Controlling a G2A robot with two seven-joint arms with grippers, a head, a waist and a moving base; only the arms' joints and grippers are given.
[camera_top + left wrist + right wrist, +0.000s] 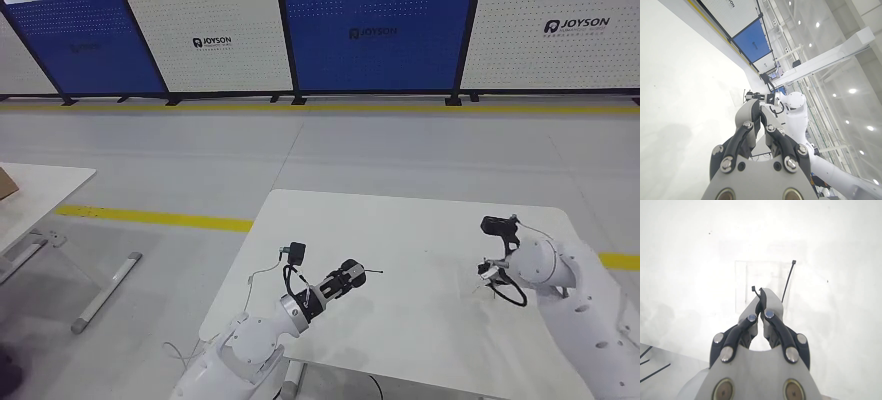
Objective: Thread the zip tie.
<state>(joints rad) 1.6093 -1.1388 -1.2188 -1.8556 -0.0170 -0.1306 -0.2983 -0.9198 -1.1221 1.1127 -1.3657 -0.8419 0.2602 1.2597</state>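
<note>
Right wrist view shows the right claw [759, 294] pinching a thin black zip tie [753, 288], left claw [758, 102] clenched.

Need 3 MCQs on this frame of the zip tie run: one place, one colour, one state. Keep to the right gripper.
1. What lies under the right gripper?
A. the white table
B. the grey floor
C. a cardboard box

2. What colour is the zip tie in the right gripper?
A. white
B. yellow
C. black

3. What state is the right gripper in?
A. wide open and empty
B. shut on the zip tie
C. shut on nothing

Answers:
1 A: the right wrist view looks past the gripper onto the white table, and the top view has it over the tabletop.
2 C: the head and strap poking out are black.
3 B: the jaws pinch the strap, with the head just beyond their tips.
</note>
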